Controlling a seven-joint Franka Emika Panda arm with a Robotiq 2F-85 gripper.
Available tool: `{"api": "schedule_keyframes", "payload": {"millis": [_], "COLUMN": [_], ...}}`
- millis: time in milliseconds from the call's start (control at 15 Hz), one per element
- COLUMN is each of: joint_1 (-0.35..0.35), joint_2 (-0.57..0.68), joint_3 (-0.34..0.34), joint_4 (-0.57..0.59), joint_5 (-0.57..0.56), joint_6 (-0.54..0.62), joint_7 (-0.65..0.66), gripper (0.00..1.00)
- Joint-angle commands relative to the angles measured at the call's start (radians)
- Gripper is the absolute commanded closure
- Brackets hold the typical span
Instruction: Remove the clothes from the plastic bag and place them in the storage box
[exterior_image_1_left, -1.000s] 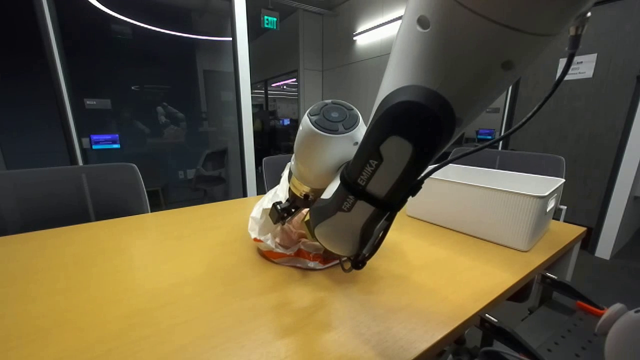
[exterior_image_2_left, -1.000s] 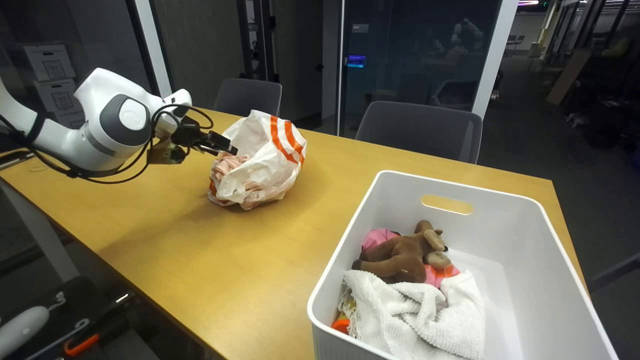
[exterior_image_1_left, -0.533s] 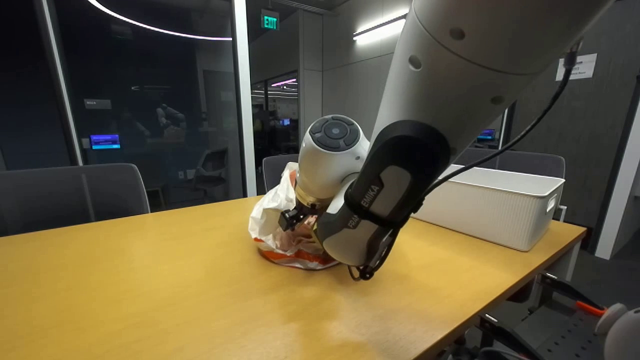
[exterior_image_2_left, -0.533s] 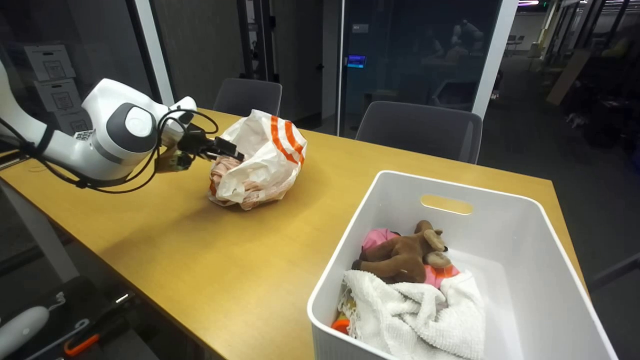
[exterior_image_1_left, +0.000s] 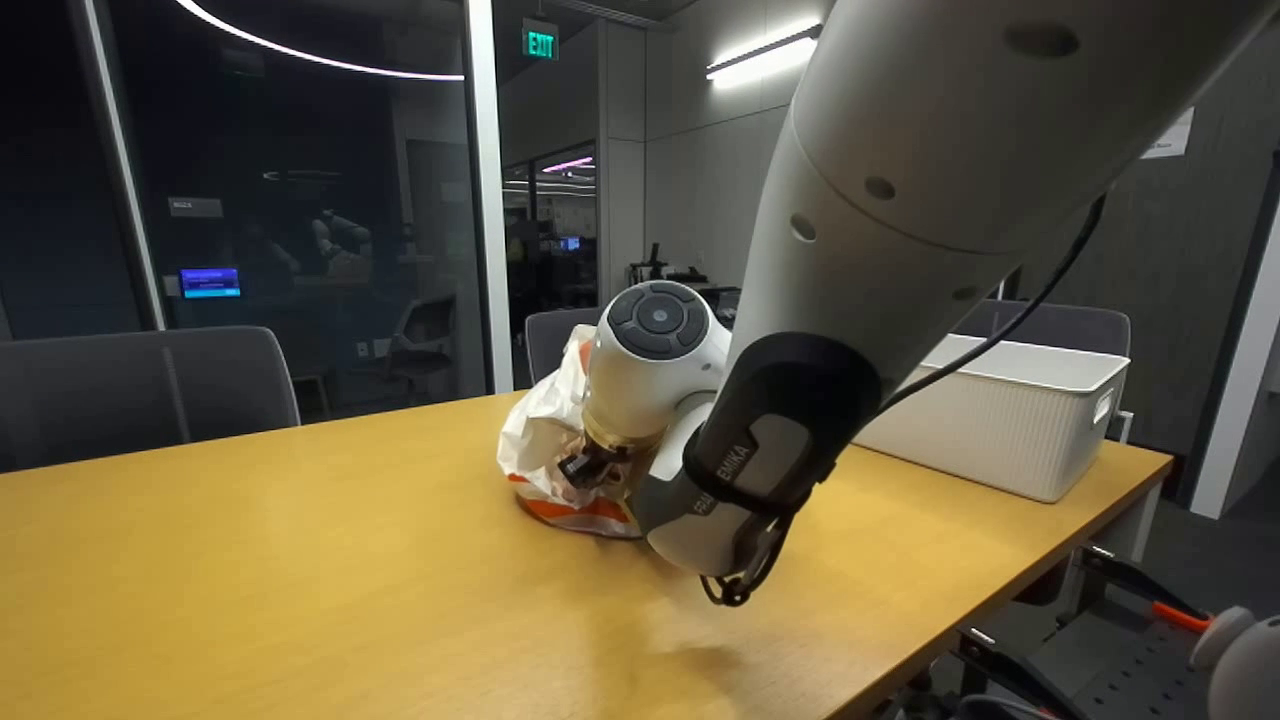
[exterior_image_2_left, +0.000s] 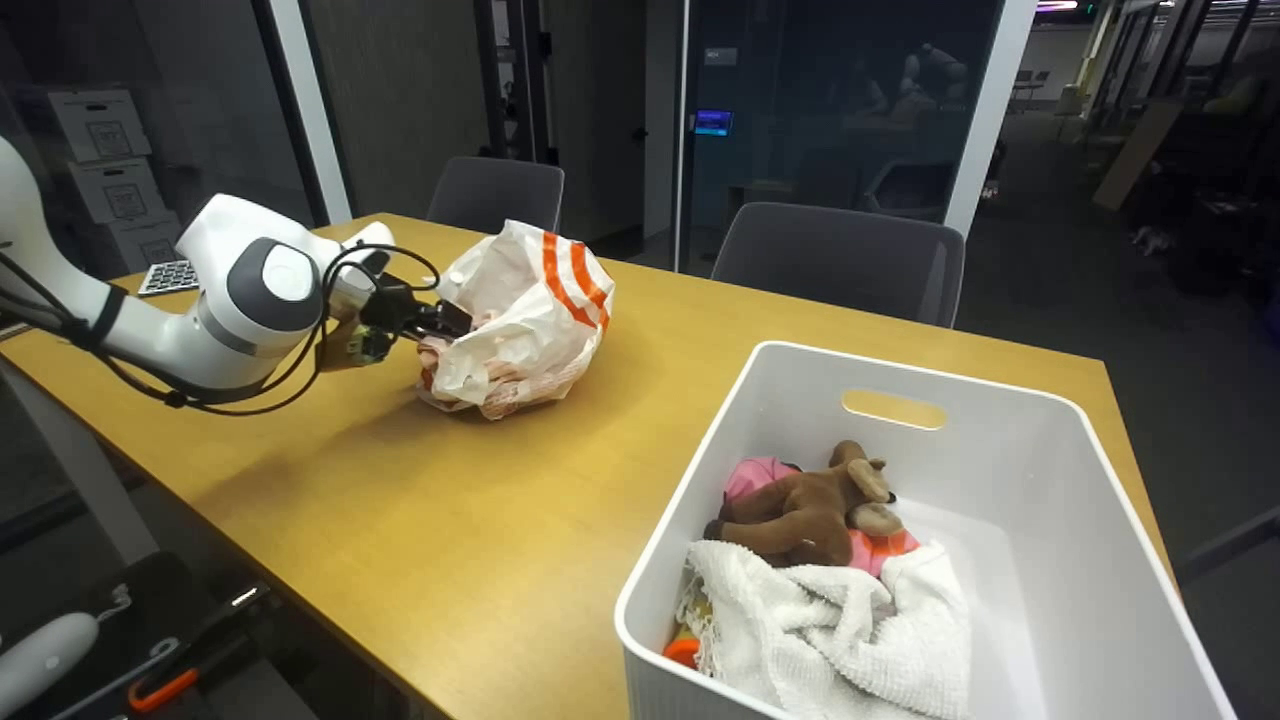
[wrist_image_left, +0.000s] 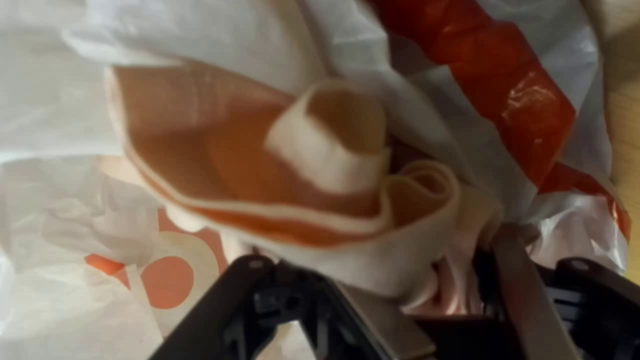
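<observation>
The white plastic bag with orange stripes lies on its side on the table, its mouth toward the arm, in both exterior views (exterior_image_1_left: 540, 440) (exterior_image_2_left: 530, 310). Pale pink clothes (exterior_image_2_left: 436, 356) show at its mouth. In the wrist view, folded cloth with a cream edge and orange-brown inside (wrist_image_left: 320, 215) lies in the bag (wrist_image_left: 500, 95). My gripper (wrist_image_left: 440, 280) is open, fingers apart, with cloth folds between them; one fingertip is hidden behind cloth. It is at the bag's mouth in both exterior views (exterior_image_1_left: 588, 468) (exterior_image_2_left: 452, 320). The white storage box stands apart from the bag (exterior_image_1_left: 1000, 415) (exterior_image_2_left: 1000, 590).
Inside the box are a brown plush toy (exterior_image_2_left: 800, 510), a white towel (exterior_image_2_left: 850, 640) and pink cloth (exterior_image_2_left: 755, 478). Grey chairs (exterior_image_2_left: 840, 260) stand along the table's far edge. A keyboard-like object (exterior_image_2_left: 168, 278) lies behind the arm on the table (exterior_image_2_left: 480, 520).
The arm and gripper have moved down to the clothes at the bag's mouth. The bag and the box have not visibly moved.
</observation>
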Motion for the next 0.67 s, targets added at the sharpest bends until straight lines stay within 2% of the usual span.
{"api": "schedule_keyframes", "payload": {"millis": [0,200,267,400,600], "joint_1": [-0.005,0.002,-0.001,-0.005,0.003], "joint_2": [-0.022,0.031,0.07,0.153,0.279], "joint_3": [-0.012,-0.017,-0.015,-0.014,-0.048], "joint_4": [0.011,-0.015,-0.03,-0.058,-0.103], "joint_5": [0.016,0.007,0.001,-0.01,-0.012], "joint_6": [0.018,-0.004,-0.012,-0.027,-0.034], "joint_7": [0.008,-0.011,-0.024,-0.049,-0.069], "gripper": [0.72,0.95,0.99,0.95,0.96]}}
